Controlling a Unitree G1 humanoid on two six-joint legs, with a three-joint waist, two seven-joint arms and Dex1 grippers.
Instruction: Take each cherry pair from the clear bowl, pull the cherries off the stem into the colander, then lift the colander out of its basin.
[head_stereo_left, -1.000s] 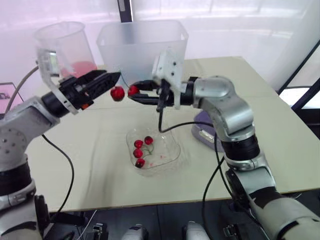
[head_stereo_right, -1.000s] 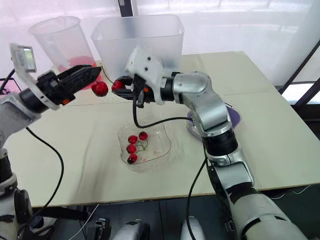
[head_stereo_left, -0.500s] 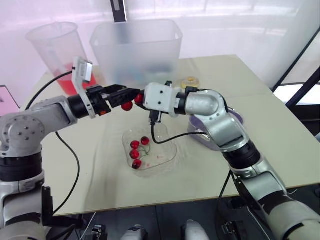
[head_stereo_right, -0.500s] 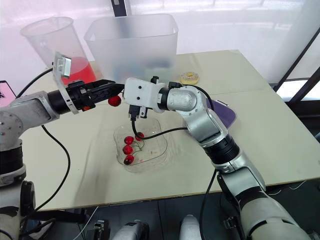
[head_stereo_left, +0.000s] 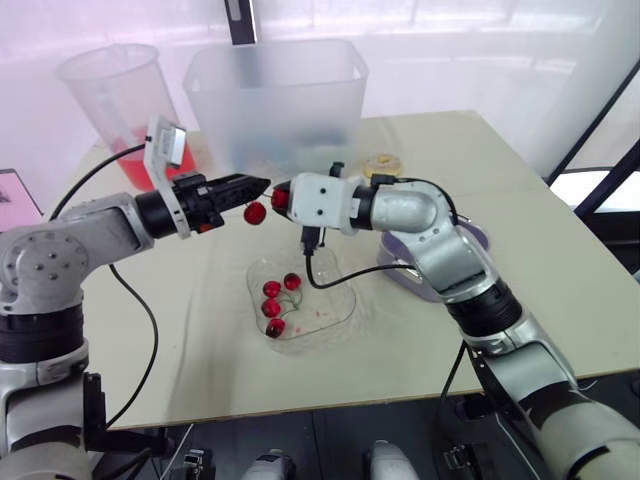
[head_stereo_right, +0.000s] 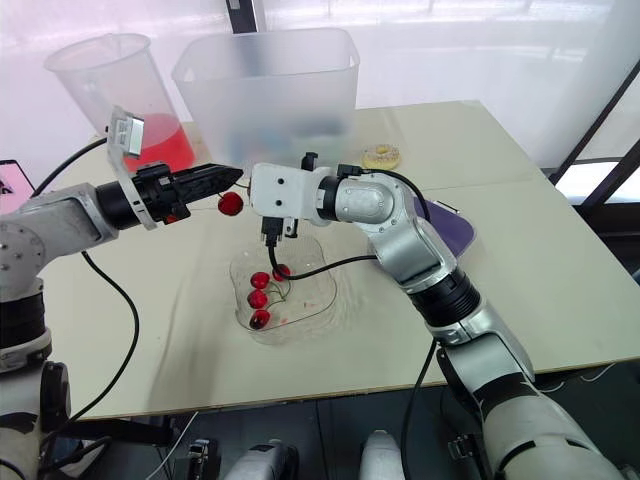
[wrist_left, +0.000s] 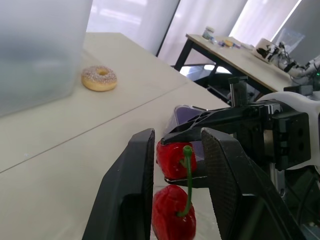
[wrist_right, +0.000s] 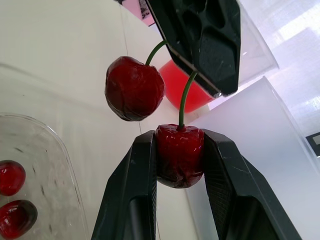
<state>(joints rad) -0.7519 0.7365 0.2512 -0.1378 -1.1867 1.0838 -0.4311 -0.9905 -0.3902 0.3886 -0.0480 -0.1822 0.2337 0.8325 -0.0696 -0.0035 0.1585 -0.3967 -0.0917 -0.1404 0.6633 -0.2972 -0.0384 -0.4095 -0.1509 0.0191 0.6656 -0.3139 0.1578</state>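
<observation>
Left hand (head_stereo_left: 256, 185) is closing on the cherry pair's stem (wrist_left: 188, 172), in mid-air just behind the clear bowl (head_stereo_left: 345, 310), facing the right hand (head_stereo_left: 280, 196); left wrist view, stem between its fingers (wrist_left: 131, 190); right wrist view, that hand clamps one cherry (wrist_right: 179, 155) (twin (wrist_right: 134, 88) dangling free), stem running straight to the left hand.

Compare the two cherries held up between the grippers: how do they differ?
The clamped cherry is pinched between the right gripper's fingers; the free cherry touches no finger and hangs in the air. The clamped cherry's stem runs nearly straight; the free cherry's curves. Shared: both are dark red, similar in size, and their green stems run up to the left gripper.
</observation>
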